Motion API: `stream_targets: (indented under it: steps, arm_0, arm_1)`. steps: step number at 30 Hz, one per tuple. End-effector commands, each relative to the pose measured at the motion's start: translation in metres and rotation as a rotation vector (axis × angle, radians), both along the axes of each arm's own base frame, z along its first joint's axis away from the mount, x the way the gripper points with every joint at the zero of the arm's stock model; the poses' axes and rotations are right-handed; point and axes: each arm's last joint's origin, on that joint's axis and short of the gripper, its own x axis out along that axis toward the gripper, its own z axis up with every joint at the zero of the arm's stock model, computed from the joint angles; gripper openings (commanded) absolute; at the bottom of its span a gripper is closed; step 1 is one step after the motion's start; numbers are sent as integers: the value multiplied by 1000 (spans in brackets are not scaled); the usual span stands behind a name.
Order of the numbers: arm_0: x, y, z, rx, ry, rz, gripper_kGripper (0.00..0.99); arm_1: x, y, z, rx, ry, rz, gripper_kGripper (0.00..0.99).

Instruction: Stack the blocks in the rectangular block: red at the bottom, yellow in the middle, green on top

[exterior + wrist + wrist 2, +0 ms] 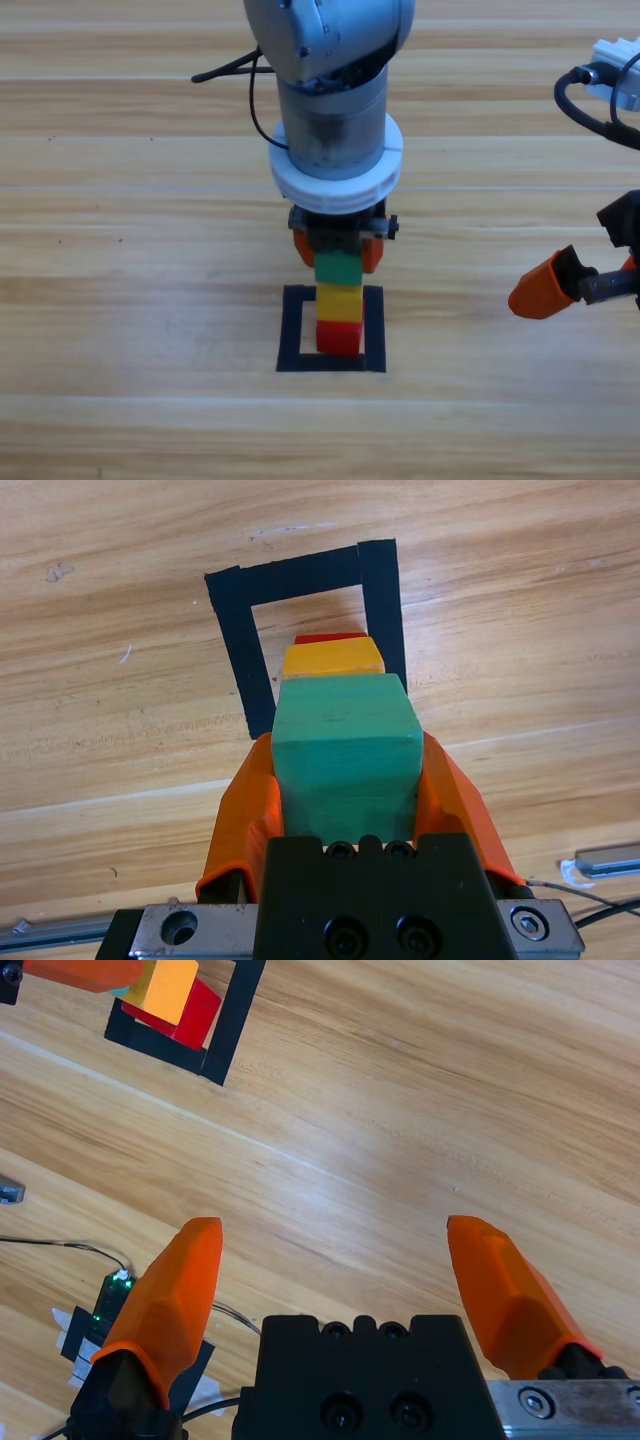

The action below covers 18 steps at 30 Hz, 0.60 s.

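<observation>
Inside the black tape rectangular block (375,330) stands a stack: the red cube (339,336) on the table, the yellow cube (339,301) on it, and the green cube (338,268) on top. My left gripper (338,253) comes straight down over the stack. In the left wrist view its jaws press both sides of the green cube (345,735), shut on it, with the yellow cube (333,658) and a sliver of the red cube (328,638) below. My right gripper (335,1235) waits open at the right edge, holding nothing.
Bare wooden table surrounds the tape outline (380,600) on all sides. A black cable and a white connector (615,75) hang at the upper right, beside the right arm. The stack appears far off in the right wrist view's top left corner, with the tape outline (225,1030).
</observation>
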Motion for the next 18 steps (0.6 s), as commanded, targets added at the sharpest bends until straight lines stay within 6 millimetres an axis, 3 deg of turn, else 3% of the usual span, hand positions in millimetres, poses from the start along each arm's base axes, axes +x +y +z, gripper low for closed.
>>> stream_targets:
  steps: [1, 18]
  arm_0:
    - [-1, -12, -30, 62, 36, -12, 52]
    - [-1, -13, -35, 73, 43, -10, 54]
  arm_1:
    - [14, 8, -16, -32, 27, -22, 990]
    - [14, 9, -16, -29, 28, -20, 990]
